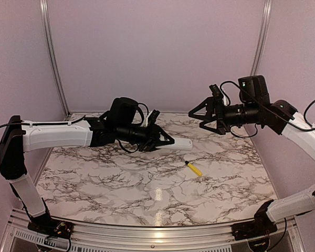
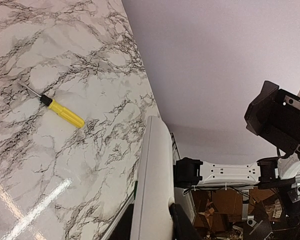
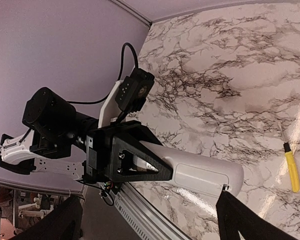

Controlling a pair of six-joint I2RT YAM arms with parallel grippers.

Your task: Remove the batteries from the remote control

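Note:
My left gripper (image 1: 164,140) is shut on the white remote control (image 1: 178,143) and holds it level above the marble table, its free end pointing right. In the left wrist view the remote (image 2: 152,175) runs up between the dark fingers of the left gripper (image 2: 152,227). In the right wrist view the remote (image 3: 202,172) shows a closed white panel on the face turned to the camera. The batteries are hidden. My right gripper (image 1: 202,114) is open and empty in the air, up and to the right of the remote's free end. One of its fingertips (image 3: 242,217) shows above that end.
A yellow-handled screwdriver (image 1: 193,168) lies on the marble table (image 1: 121,184) below the remote. It also shows in the left wrist view (image 2: 62,111) and in the right wrist view (image 3: 291,170). Purple walls stand at the back and sides.

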